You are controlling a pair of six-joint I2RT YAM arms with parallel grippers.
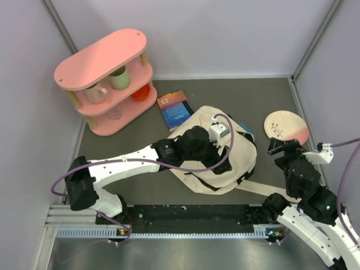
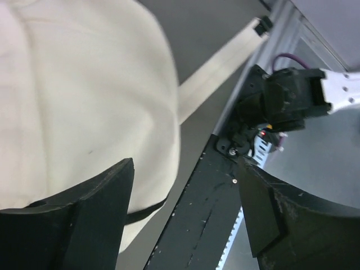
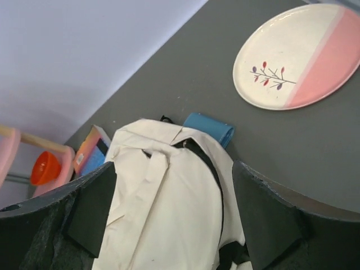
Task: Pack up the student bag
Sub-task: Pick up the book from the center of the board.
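Student bag (image 1: 236, 163), soft cream canvas, rounded w/ blk trim, left tool (image 2: 185, 169) gaping over it, right tool (image 3: 173, 169) gaping, empty

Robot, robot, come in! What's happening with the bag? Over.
Copy: left fingers open, empty, over the student bag. The right fingers open, empty. The bag lies flat, book outside beside it. Nothing between fingers. Over.

We read no text, number or brand in any view. The book (image 1: 175, 109) has an orange and blue cover, and any lettering on it is too small and blurred to make out. The plate (image 1: 286, 127) carries only a drawn sprig, no words. The student bag (image 1: 242, 162) shows plain cream fabric with no legible label.
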